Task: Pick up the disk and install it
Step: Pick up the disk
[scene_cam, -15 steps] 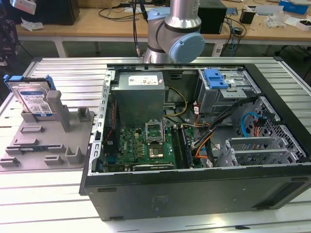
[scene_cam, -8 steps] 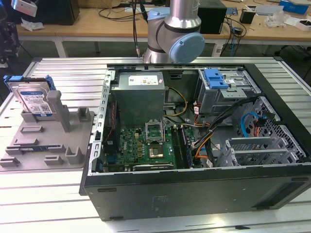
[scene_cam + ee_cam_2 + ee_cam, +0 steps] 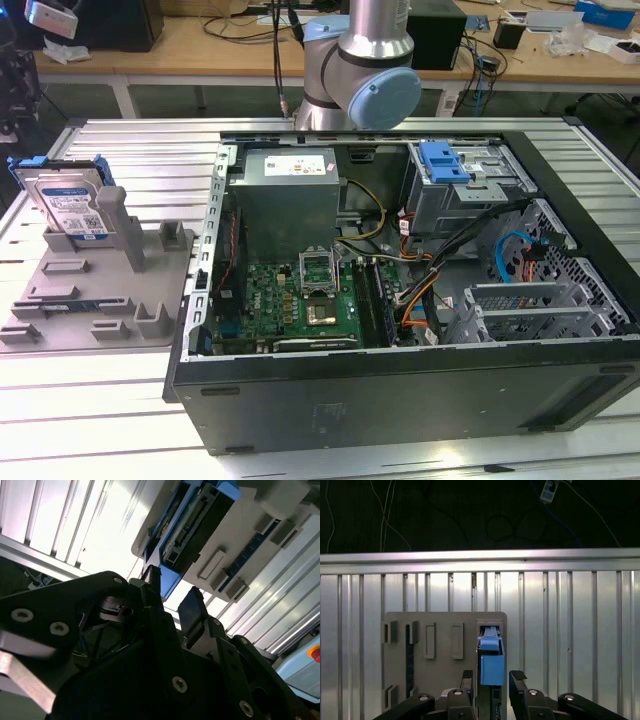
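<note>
1. Fingers (image 3: 518,676) of the gripper (image 3: 492,679) are standing apart in the first wrist view: two dark tips with open space between them, clamping nothing.
2. The disk (image 3: 491,662) is showing between those tips along the camera's line of sight, with the blue end of its frame facing the lens. Whether the tips are level with it, I cannot tell.
3. In the exterior view the disk (image 3: 72,205) is standing on edge in a slot of the grey holder (image 3: 95,300), at the exterior view's left, with its white-and-blue label facing outward.
4. The holder is lying on the ribbed aluminium table (image 3: 130,140), just beside the open computer case (image 3: 400,400).
5. Inside the case a bright-blue latch (image 3: 445,160) is sitting on a grey metal cage near the far wall — well apart from the disk.
6. The arm (image 3: 372,60) is rising behind the case.
7. In the second wrist view the gripper (image 3: 171,592) is pointing toward the disk's (image 3: 192,525) connector edge, its tips parted.
</note>
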